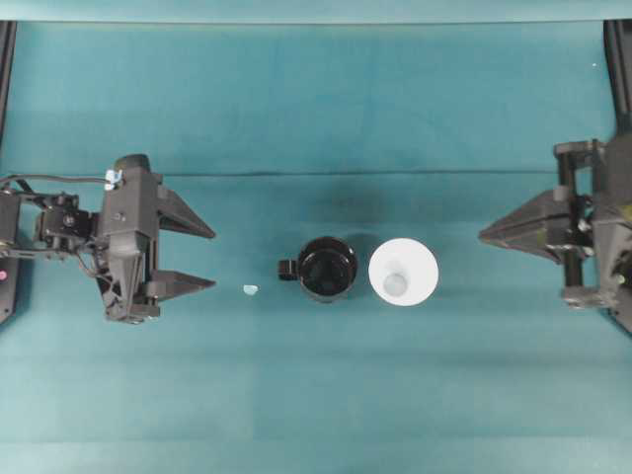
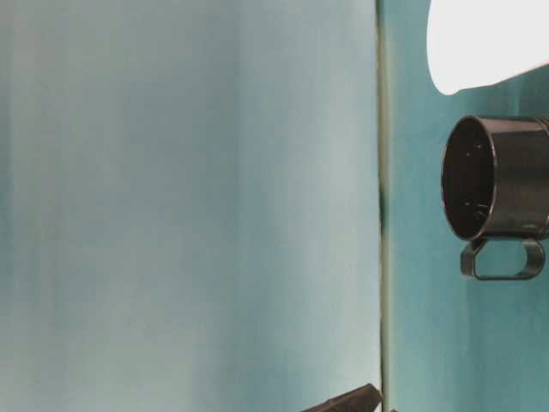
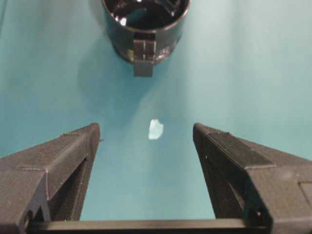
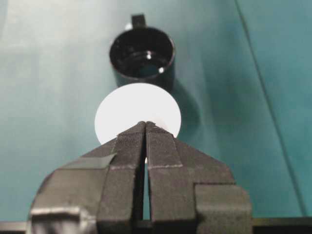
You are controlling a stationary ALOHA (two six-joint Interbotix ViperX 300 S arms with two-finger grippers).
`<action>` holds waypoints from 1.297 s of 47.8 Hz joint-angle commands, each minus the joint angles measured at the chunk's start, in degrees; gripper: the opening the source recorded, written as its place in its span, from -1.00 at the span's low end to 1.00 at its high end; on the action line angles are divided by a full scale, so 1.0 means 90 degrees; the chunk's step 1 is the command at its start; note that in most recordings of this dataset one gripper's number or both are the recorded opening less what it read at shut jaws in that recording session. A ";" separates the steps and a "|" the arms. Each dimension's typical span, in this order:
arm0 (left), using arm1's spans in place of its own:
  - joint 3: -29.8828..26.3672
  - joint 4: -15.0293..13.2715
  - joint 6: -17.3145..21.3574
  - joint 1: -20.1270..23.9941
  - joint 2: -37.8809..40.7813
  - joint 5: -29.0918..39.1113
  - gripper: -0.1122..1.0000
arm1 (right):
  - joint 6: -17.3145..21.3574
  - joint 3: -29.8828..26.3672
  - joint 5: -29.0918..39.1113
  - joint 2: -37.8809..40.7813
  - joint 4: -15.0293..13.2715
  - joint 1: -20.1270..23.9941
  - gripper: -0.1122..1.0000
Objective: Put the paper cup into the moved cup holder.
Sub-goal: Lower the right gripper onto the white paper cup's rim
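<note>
Right gripper (image 4: 146, 124) pinched together, empty, aimed at the paper cup (image 1: 403, 273), upright, just beside the cup holder (image 1: 326, 269) on the teal table (image 1: 316, 395). Left gripper (image 1: 202, 259) spread wide, well apart. Best to spread the right jaws first, pinch one rim wall, lift straight up

The white paper cup (image 1: 403, 274) stands upright on its narrower base, mouth open upward. Just beside it stands the glossy black cup holder (image 1: 327, 269), upright, its small handle pointing away from the cup
</note>
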 commanded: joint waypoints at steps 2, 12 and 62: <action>-0.0049 0.0000 -0.0010 -0.0010 -0.0059 -0.0020 0.60 | 0.0293 -0.0391 0.0234 0.0420 0.0020 -0.0088 -0.66; -0.0049 0.0010 0.0000 -0.0010 -0.0059 0.0059 0.59 | 0.0732 -0.1201 0.1494 0.1357 0.0029 -0.0176 -0.21; -0.0059 0.0000 -0.0156 -0.0020 -0.0059 0.0156 0.59 | 0.1563 -0.2881 0.3066 0.4238 0.0020 -0.0313 0.91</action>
